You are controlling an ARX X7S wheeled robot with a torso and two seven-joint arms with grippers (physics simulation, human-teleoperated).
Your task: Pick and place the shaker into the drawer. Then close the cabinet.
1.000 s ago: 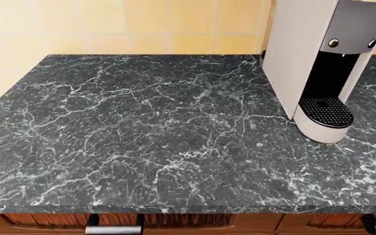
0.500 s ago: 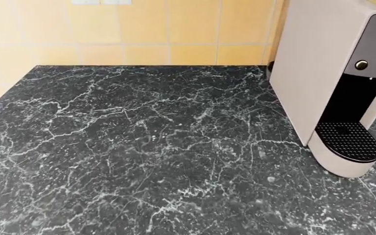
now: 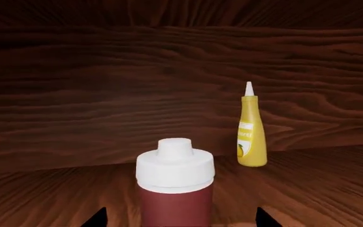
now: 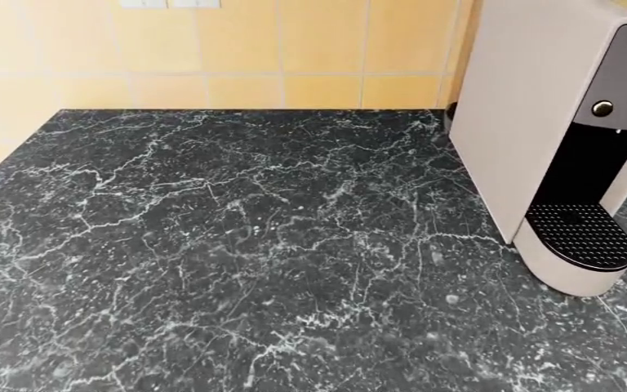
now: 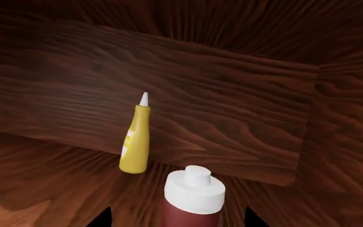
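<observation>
Although the head view showed only the black marbled table (image 4: 237, 245) and a grey coffee machine (image 4: 558, 139), both wrist views looked into a reddish-brown wooden compartment, likely the cabinet (image 3: 106, 94). The dark-red white-capped shaker (image 3: 175, 189) stood upright on its floor, long axis vertical, straight ahead between dark end effector tips in each view; which arm was nearer, or gripping, cannot tell. A yellow squeeze bottle (image 3: 251, 127) stood beyond, near the back wall.
</observation>
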